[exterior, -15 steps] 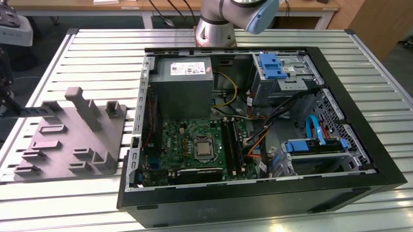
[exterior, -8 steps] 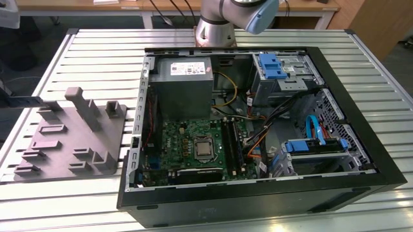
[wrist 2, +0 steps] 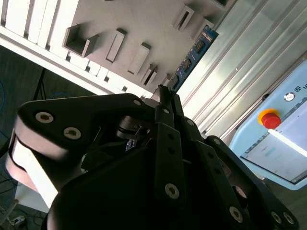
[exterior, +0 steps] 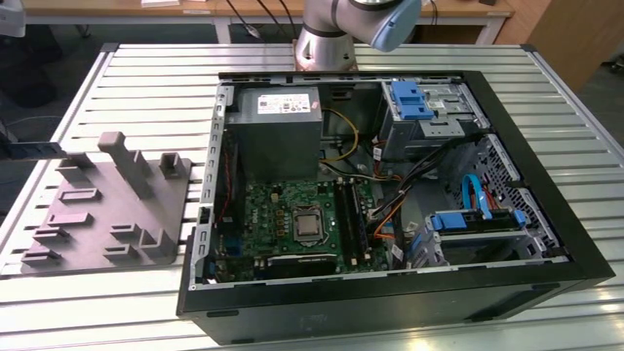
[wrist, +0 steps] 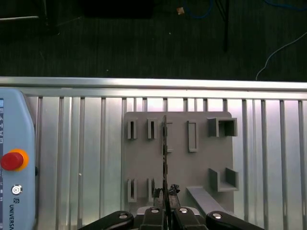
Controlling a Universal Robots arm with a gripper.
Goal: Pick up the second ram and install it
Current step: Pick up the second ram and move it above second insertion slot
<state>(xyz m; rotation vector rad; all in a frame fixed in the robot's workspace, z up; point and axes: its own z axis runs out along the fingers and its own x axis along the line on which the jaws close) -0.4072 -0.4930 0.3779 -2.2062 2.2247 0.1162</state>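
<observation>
**Second ram in the gripper, over the grey holder**

Closest to my cameras, the black multi-link gripper (wrist: 166, 205) has its fingers drawn narrow and pinched onto one end of the second ram (wrist 2: 194, 50), a thin, flat, dark circuit stick with a bluish tint. In the second wrist view the stick juts straight out from the fingertips (wrist 2: 162, 95). In the first wrist view I see it edge-on, as a thin dark line.

Beyond the stick lies the grey plastic holder block (wrist: 201, 163) with its upright slots and pockets. The ram hangs over it, and I read it as clear of the block. The block sits on the ribbed aluminium table (wrist: 268, 158). Near it on the same table rests a pale blue control pendant (wrist: 14, 143) with a red round stop button (wrist: 11, 160). Past the table edge is dark floor (wrist: 144, 43) with loose cables.

In the exterior view, the open black computer case (exterior: 390, 300) lies flat on the table to the exterior view's right of the holder block. Inside are a green motherboard (exterior: 273, 212), long black memory slots (exterior: 353, 216) and a silver power supply box (exterior: 278, 131). Farthest back stands the grey arm base (exterior: 326, 44).
</observation>
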